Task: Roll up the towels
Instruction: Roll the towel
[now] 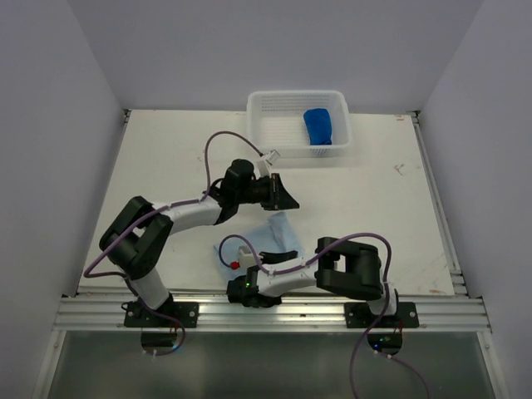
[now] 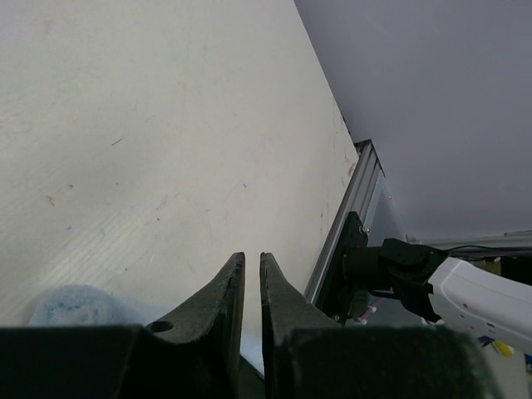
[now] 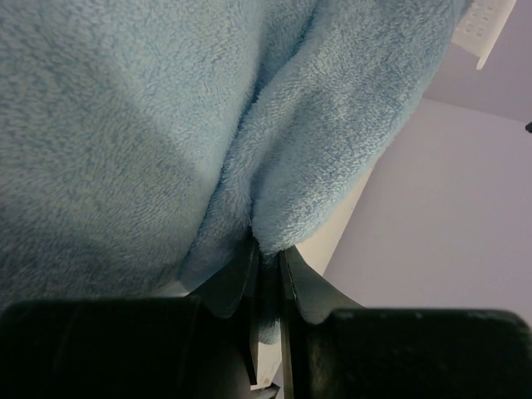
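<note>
On the table (image 1: 166, 158), your right gripper (image 3: 266, 256) pinches the pale blue towel (image 3: 150, 125); your left gripper (image 2: 252, 264) hangs nearly closed, empty.

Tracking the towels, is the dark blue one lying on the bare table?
No, the dark blue towel lies inside the white basket at the table's far edge.

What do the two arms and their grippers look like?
Both arms have white links and black joints. The left arm and right arm each carry a purple cable. The left gripper and right gripper are black, with tapering fingers. A green light glows on the right arm.
</note>
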`<state>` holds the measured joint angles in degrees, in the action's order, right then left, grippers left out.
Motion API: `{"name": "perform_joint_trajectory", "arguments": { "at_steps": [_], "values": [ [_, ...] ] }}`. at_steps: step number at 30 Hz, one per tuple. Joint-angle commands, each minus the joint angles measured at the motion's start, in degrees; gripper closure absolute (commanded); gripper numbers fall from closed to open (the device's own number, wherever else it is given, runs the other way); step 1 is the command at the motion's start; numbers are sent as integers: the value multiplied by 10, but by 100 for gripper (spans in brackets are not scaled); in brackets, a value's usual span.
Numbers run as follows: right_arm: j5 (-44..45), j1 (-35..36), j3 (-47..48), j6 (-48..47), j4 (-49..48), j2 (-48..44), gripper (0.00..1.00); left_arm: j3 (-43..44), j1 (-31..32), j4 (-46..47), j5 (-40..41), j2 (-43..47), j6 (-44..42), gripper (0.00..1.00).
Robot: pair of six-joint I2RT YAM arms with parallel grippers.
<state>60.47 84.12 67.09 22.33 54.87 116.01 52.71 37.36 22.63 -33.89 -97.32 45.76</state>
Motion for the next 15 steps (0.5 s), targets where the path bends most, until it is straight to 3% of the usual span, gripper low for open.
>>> {"name": "perform_joint_trajectory", "arguments": {
  "at_steps": [1,15],
  "values": [
    [-1,3,1,-11,-8,12,100,41,17,-17,-14,-24,-23,84],
    [-23,3,4,-14,-15,37,100,8,33,-23,-5,-65,-25,85]
  ]
}}
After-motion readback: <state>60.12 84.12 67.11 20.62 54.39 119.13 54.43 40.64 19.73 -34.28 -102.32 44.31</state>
